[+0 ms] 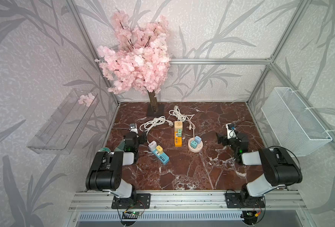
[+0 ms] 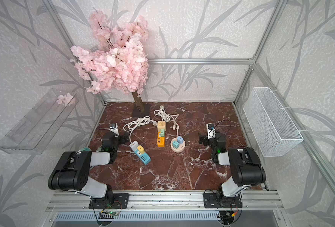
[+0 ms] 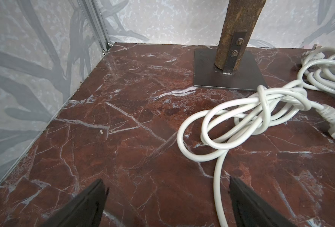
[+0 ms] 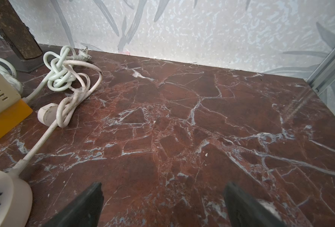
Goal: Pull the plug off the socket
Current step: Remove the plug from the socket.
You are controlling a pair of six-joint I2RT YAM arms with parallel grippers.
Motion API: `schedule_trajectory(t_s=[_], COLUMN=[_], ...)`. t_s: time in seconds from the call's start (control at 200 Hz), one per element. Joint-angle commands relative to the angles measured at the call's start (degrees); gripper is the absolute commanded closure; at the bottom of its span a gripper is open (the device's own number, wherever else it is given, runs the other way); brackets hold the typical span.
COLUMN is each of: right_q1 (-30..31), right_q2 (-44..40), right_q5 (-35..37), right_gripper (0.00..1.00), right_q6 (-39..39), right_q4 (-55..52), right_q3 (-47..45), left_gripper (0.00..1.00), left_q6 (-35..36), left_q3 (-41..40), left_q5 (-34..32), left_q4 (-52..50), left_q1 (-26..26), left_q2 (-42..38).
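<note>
My left tool (image 3: 166, 181) and my right tool (image 4: 163, 184) both hang wide open and empty over the desk (image 1: 182, 173), while between them sit, pushed home, a yellow plug (image 1: 159, 149) in the blue strip (image 1: 163, 158), a green plug (image 1: 179, 132) in the orange strip (image 1: 178, 142), and a blue plug (image 1: 198, 139) in the round socket (image 1: 192, 150).

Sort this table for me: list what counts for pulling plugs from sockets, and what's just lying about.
For the job:
- blue power strip with yellow plug and white plug
- orange power strip with green plug
- round pink socket with teal plug and pale blue plug
- left gripper and right gripper, both open

Lying about:
- pink blossom tree
- clear plastic wall shelf
- white wire-mesh basket
</note>
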Motion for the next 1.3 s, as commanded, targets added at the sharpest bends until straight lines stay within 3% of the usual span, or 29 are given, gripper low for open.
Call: schedule_trajectory(t_s=[0.0, 1.085, 1.2, 1.3], right_q1=[0.1, 0.2, 1.2, 4.9], right_q2=[-0.2, -0.5, -10.8, -27.0], right_q5=[0.3, 0.9, 7.2, 16.3], right_gripper=[0.01, 0.01, 0.01, 0.01], right_q6=[-0.1, 0.2, 1.1, 6.7], right_q4=[0.3, 0.9, -2.3, -25.2], right_q3=[0.9, 0.6, -2.6, 0.5], left_gripper=[0.0, 0.0, 0.0, 0.0], left_q6=[-0.5, -0.4, -0.5, -0.6], left_q3=[0.8, 0.8, 1.2, 9.7], left_q5=[0.0, -0.1, 0.0, 1.6], left_q4=[0.0, 0.0, -0.8, -25.4], left_q1=[0.2, 0.2, 0.3, 0.3], left_q2=[-0.7, -0.6, -3.0, -9.6])
